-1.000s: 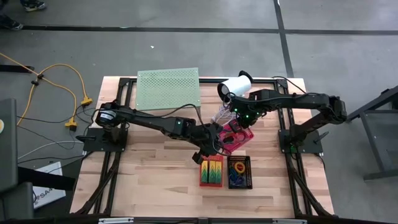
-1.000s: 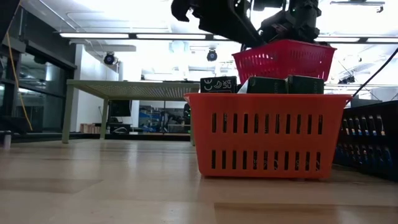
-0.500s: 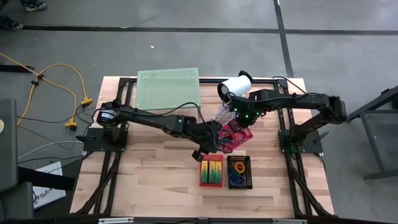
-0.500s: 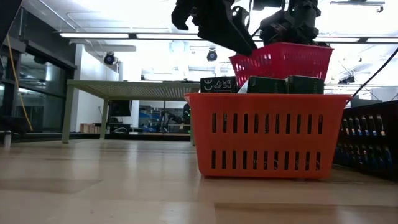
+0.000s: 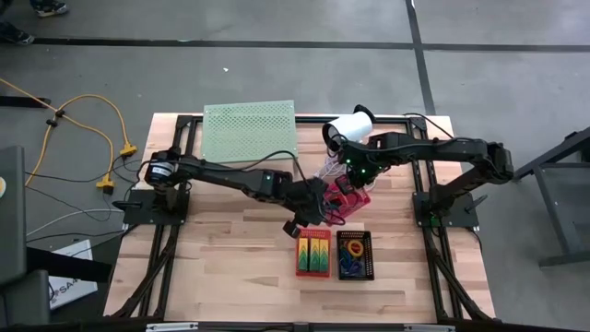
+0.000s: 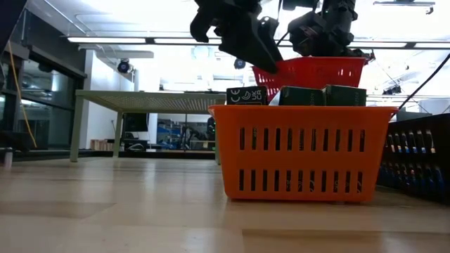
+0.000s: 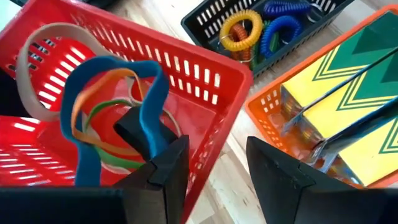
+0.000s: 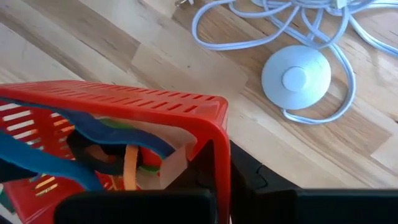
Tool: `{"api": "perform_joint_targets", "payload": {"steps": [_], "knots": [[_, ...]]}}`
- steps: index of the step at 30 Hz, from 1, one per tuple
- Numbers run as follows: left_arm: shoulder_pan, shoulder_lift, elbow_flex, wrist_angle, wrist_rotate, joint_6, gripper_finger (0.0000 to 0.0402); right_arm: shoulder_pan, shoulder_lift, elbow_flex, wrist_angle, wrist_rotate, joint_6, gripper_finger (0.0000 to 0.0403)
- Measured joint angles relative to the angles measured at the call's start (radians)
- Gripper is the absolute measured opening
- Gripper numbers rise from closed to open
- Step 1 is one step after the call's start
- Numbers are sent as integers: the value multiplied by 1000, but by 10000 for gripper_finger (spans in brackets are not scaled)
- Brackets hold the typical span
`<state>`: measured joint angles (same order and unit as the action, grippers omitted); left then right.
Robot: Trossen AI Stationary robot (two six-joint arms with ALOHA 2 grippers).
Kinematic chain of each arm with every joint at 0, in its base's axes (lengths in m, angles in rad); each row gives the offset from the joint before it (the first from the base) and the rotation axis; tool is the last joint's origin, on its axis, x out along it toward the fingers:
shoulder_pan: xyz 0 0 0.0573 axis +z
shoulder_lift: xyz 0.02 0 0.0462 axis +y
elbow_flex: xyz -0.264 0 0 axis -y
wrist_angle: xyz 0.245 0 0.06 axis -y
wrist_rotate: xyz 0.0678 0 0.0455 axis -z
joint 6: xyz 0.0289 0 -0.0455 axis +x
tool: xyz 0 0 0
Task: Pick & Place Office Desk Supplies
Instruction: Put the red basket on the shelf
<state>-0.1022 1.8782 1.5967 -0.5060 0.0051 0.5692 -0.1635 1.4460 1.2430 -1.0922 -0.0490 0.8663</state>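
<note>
On the wooden desk (image 5: 230, 249) we have both arms meeting at the red mesh basket (image 5: 345, 203), which is held up off the surface near the middle, just behind the two baskets that stand toward the front edge. In the low view it hangs clear above the orange basket (image 6: 301, 152).

Our left gripper (image 7: 214, 180) straddles the red basket's near wall, fingers spread with one inside and one outside, not yet squeezing as far as we can judge. Our right gripper (image 8: 217, 168) has its fingers pressed together on the basket's far rim, pinching the wall and carrying the weight.

The orange basket holds flat green and yellow packs (image 7: 348, 93); beside it the black basket (image 5: 355, 254) holds coiled loops (image 7: 261, 28) in yellow, blue and red. Inside the lifted basket lie loose rubber bands (image 7: 106, 112): blue, orange, green and a pale one.

Our worry is the single-edge grip. Held by one wall, the basket could tilt or swing, and the bands could spill out. If the left fingers close off-centre, they could trap a band or twist the basket out of the right pinch, dropping it onto the packs below.
</note>
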Motion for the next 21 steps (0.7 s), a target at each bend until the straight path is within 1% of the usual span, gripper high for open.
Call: {"api": "perform_joint_targets", "payload": {"steps": [12,16,18,21], "knots": [[5,0,0,-9,-3,-3,152,0,9,0,26,-4,4,3],[5,2,31,-90,-2,-24,152,0,54,0,44,-12,-2,3],[8,1,48,-116,0,-25,152,0,86,1,42,-33,-21,3],[16,2,90,-193,43,-46,152,0,136,1,60,-36,-53,3]]}}
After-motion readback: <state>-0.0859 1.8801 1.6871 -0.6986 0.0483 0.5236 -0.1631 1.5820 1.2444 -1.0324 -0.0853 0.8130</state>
